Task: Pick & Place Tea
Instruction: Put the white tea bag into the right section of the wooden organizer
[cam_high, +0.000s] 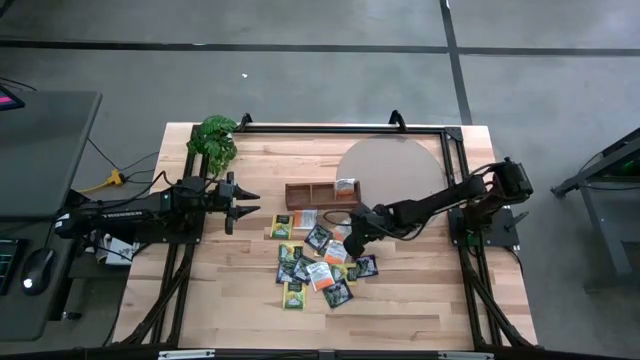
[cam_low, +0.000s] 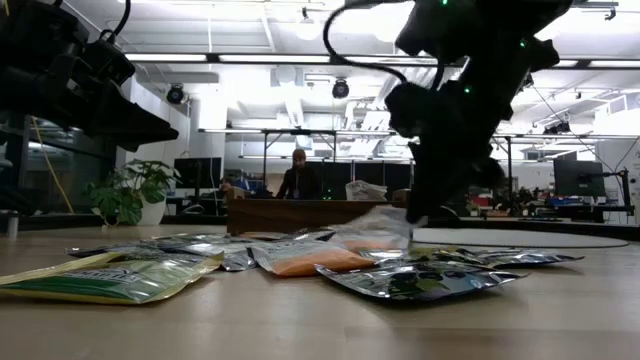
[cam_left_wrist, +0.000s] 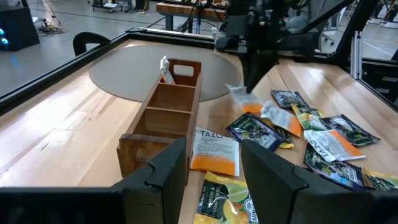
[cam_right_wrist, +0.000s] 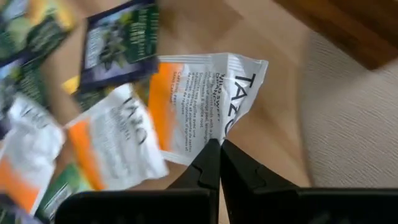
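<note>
- Your right gripper (cam_right_wrist: 219, 152) is pinched fully closed on the edge of an orange-white Tazo sachet (cam_right_wrist: 199, 102). It grips the edge, so the flat packet can peel up off the wood.
- That sachet sits at the top edge of the tea pile (cam_high: 318, 262), just beside the round grey mat (cam_high: 395, 170) and near the wooden tray (cam_high: 322, 194). From the low view it looks barely raised; I can't tell if it's fully clear of the table.
- The remaining sachets are scattered on the table (cam_high: 230, 300) in front of the tray, several overlapping.
- One sachet (cam_left_wrist: 166, 71) already stands in the tray's end compartment nearest the mat; the other two look empty.
- Your left gripper (cam_high: 238, 203) hovers open beside the tray's other end, holding nothing, near the plant (cam_high: 214, 140).
- Likely next: lift and carry it to a compartment. The edge hold is thin, so watch for slip.
</note>
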